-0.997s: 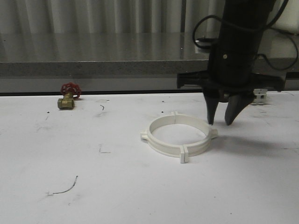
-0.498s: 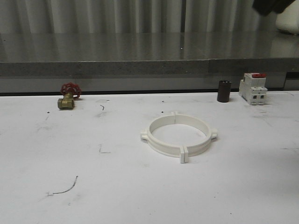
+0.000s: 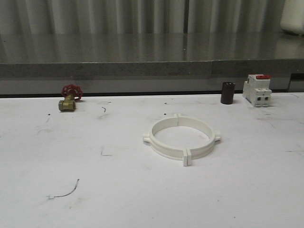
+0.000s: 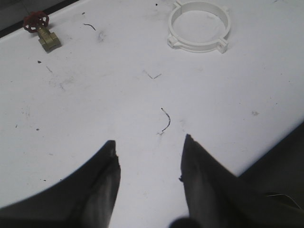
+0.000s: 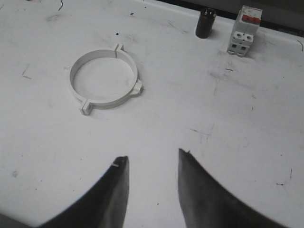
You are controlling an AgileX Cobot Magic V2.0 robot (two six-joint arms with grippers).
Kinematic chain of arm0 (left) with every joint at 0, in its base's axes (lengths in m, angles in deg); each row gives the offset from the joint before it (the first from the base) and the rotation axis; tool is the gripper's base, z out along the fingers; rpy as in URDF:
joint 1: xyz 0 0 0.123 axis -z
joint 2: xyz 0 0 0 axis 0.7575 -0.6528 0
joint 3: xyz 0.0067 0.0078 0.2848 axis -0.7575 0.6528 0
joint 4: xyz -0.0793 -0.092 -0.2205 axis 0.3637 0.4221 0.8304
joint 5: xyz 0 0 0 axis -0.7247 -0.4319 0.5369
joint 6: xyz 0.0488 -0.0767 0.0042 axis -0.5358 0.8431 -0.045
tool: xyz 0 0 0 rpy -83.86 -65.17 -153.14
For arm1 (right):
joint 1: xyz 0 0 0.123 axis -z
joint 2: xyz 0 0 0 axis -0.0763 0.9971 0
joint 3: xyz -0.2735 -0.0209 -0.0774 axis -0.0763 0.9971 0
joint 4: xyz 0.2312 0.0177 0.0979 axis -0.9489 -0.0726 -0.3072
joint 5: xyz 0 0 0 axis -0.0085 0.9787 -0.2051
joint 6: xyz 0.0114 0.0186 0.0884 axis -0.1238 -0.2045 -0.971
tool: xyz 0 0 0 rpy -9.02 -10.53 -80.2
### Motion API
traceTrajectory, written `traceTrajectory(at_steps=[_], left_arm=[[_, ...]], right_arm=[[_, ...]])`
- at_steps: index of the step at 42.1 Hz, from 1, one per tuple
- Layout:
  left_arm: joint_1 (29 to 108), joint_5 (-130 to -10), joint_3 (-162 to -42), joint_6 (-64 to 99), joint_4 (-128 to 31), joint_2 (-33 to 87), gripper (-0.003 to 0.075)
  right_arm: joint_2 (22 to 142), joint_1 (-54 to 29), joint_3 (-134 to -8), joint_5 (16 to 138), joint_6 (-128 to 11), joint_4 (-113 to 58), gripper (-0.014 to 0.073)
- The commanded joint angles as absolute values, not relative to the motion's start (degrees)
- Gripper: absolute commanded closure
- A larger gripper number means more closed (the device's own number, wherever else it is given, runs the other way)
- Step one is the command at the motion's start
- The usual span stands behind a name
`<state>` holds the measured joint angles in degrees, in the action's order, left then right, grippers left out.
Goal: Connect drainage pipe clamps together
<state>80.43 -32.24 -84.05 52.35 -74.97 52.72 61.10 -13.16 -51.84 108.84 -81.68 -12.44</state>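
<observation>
The two white drainage pipe clamps [image 3: 182, 137] lie joined as one closed ring flat on the white table, right of centre, with end tabs at front and back and lugs at the sides. The same ring of drainage pipe clamps [image 4: 199, 25] lies far ahead of my left gripper [image 4: 149, 140], which is open with only bare table between its dark fingers. In the right wrist view the drainage pipe clamps [image 5: 103, 79] rest well away from my right gripper [image 5: 153, 156], also open and empty.
A brass valve with a red handwheel [image 3: 69, 98] sits at the back left. A dark cylinder [image 3: 227, 93] and a white breaker with a red top [image 3: 257, 90] stand at the back right. A grey ledge [image 3: 142, 69] runs behind the table [image 3: 95, 190].
The right arm, which stood with its fingers just right of the ring one second ago, has lifted up and out of the front view. The ring has not moved.
</observation>
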Motion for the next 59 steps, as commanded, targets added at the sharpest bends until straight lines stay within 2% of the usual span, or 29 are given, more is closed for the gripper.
traceTrajectory(at_steps=[1,27,31,38,46,48,50,55,59], left_arm=[[80.47,-36.45,-85.43,52.50,-74.51,52.65,0.0419],[80.47,-36.45,-85.43,52.50,-74.51,52.65,0.0419],[80.47,-38.36,-85.43,52.50,-74.51,52.65,0.0419],[80.47,-40.27,-85.43,52.50,-74.51,52.65,0.0419],[80.47,-40.67,-85.43,52.50,-74.51,52.65,0.0420],[80.47,-40.67,-85.43,52.50,-74.51,52.65,0.0447],[80.47,-40.81,-85.43,52.50,-74.51,52.65,0.0507],[80.47,-40.81,-85.43,52.50,-74.51,52.65,0.0719],[80.47,-40.81,-85.43,52.50,-74.51,52.65,0.0741]], right_arm=[[57.20,-12.94,-50.18,104.21,-82.10,-13.29,0.0305],[55.07,-12.94,-48.95,104.13,-82.10,-13.40,0.0316],[55.07,-12.94,-48.95,104.33,-82.10,-13.40,0.0417],[55.07,-12.94,-48.95,104.38,-82.10,-13.40,0.0664],[55.07,-12.94,-48.95,104.44,-82.10,-13.40,0.0662],[55.07,-12.94,-48.95,104.44,-82.10,-13.40,0.0662],[55.07,-12.94,-48.95,104.44,-82.10,-13.40,0.0662],[55.07,-12.94,-48.95,104.44,-82.10,-13.40,0.0662],[55.07,-12.94,-48.95,104.44,-82.10,-13.40,0.0662]])
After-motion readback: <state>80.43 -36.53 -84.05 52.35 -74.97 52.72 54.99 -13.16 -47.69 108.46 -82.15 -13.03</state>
